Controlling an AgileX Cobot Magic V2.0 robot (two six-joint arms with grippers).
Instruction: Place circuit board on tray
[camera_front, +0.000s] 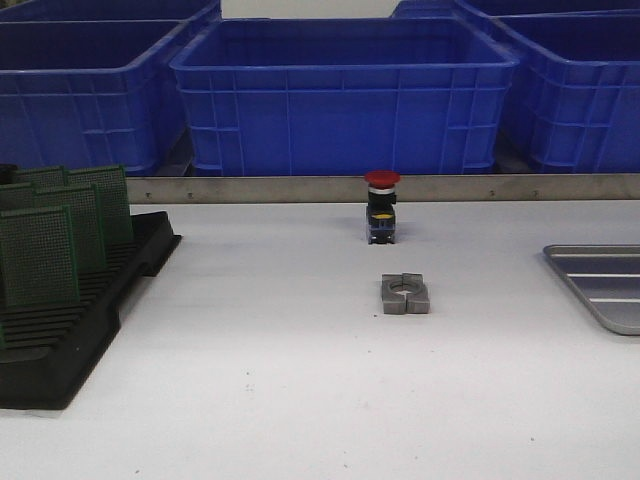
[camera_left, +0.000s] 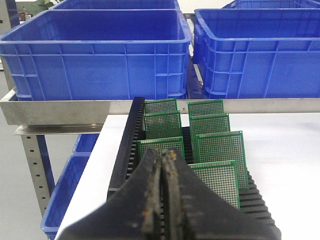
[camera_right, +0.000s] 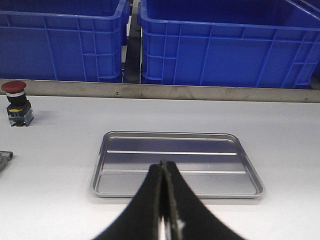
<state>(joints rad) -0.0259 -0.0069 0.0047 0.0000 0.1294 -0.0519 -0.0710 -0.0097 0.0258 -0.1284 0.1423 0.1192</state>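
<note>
A white table (camera_front: 300, 400) runs back to a metal rail, and behind it stands a row of blue plastic crates (camera_front: 345, 95). The left gripper (camera_left: 165, 167) has its dark, worn fingers pressed together with nothing between them; straight ahead of its tips, and close, sits a black slotted rack (camera_left: 131, 135) holding green circuit boards (camera_left: 220, 147) upright in two columns, each a thin perforated panel dotted with a fine grid of holes. The nearest boards stand just beyond the fingertips, one straight ahead of them and one to their right. The right gripper (camera_right: 164, 175) is likewise closed to a thin seam and grips nothing. Just ahead of and below it lies the tray (camera_right: 177, 162), flat on the table: shallow, silver-grey metal with rounded corners, a raised rim and two pale ribs across its floor, and nothing in it. Well off to that gripper's left, near the rail, stands a red-capped push button (camera_right: 15, 102); nearer, a grey metal clamp block (camera_front: 405, 294) lies flat.
</note>
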